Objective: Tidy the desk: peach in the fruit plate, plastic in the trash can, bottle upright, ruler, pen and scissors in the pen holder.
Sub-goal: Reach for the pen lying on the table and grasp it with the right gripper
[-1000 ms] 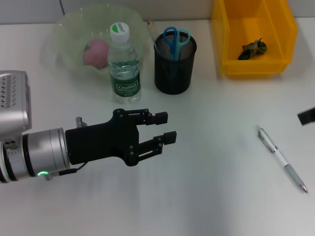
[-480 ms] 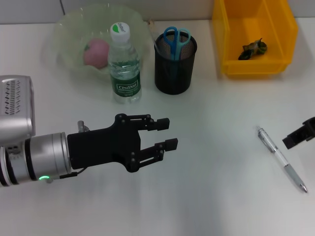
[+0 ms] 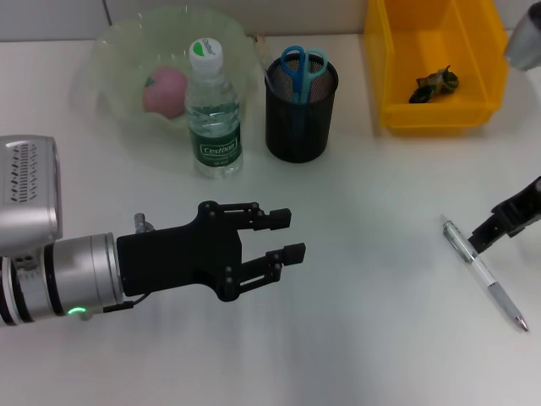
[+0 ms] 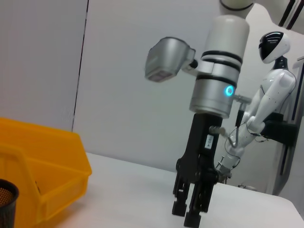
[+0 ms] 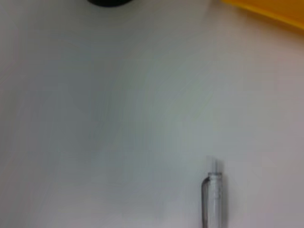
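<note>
Right gripper point(image 3: 507, 222), fingers' spread unclear, has descended at right frame edge onto the pen point(image 3: 482, 273); pickup looks imminent.

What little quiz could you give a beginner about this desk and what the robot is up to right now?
1. True or false: the peach lies in the fruit plate.
2. Which item lies loose on the desk? A) scissors B) pen C) bottle
3. Fill in: the scissors stand in the black ____.

Key:
1. True; the pink fruit sits inside the pale green bowl.
2. B; the pen lies flat, with the right tool close above its clip end. The scissors are stowed and the bottle stands upright. The left tool hovers open over bare desk.
3. Pen holder.
</note>
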Robot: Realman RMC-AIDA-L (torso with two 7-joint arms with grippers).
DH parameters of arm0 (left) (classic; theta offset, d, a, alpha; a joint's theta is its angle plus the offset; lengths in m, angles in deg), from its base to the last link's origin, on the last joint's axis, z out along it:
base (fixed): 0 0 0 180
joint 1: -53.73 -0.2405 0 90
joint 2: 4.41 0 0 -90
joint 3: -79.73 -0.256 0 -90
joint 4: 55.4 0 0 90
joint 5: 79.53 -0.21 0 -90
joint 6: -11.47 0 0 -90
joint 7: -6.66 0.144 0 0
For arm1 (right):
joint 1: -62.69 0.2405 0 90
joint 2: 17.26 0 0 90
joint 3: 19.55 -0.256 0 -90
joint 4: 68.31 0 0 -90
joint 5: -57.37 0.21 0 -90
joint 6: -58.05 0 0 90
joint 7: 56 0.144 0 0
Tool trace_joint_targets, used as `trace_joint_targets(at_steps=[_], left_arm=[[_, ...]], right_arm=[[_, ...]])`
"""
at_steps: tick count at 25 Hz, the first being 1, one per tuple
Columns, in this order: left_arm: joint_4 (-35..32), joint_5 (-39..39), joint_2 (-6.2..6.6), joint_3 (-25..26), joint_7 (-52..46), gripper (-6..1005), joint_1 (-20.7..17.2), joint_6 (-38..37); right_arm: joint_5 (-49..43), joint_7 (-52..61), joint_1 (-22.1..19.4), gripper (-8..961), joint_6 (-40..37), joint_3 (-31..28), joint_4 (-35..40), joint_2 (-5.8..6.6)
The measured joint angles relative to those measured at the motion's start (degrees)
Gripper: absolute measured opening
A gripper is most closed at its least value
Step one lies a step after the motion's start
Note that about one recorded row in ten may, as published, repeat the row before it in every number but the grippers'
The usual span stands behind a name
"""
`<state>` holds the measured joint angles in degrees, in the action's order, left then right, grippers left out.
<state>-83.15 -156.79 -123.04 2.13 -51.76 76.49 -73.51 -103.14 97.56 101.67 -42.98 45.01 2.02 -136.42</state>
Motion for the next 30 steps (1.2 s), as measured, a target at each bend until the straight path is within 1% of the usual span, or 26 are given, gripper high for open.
trace_joint_targets(at_steps=[1,5,16,20,30], left_arm=[[0.1,0.0,0.0,0.0,0.2,457,0.0,0.0],[0.1,0.0,-0.02,0.0,0.5,456,-0.1,0.1],[0.7,0.0,-0.11,0.0,0.8,456,-0.1,0.2],[2.5,0.3,-0.11,0.0,2.7,457,0.5,0.3],[2.6,0.3,-0.11,0.0,2.8,455,0.2,0.5]], right_arm=[[0.0,0.0,0.0,574,0.0,0.0,0.0,0.0],[0.2,0.0,1.0,574,4.1,2.6,-4.4,-0.01],[0.4,0.0,2.2,575,10.2,4.1,-9.4,-0.1],[0.4,0.1,2.7,574,11.3,4.9,-10.6,-0.12],[1.7,0.3,3.8,574,13.4,6.3,-13.1,-0.28]])
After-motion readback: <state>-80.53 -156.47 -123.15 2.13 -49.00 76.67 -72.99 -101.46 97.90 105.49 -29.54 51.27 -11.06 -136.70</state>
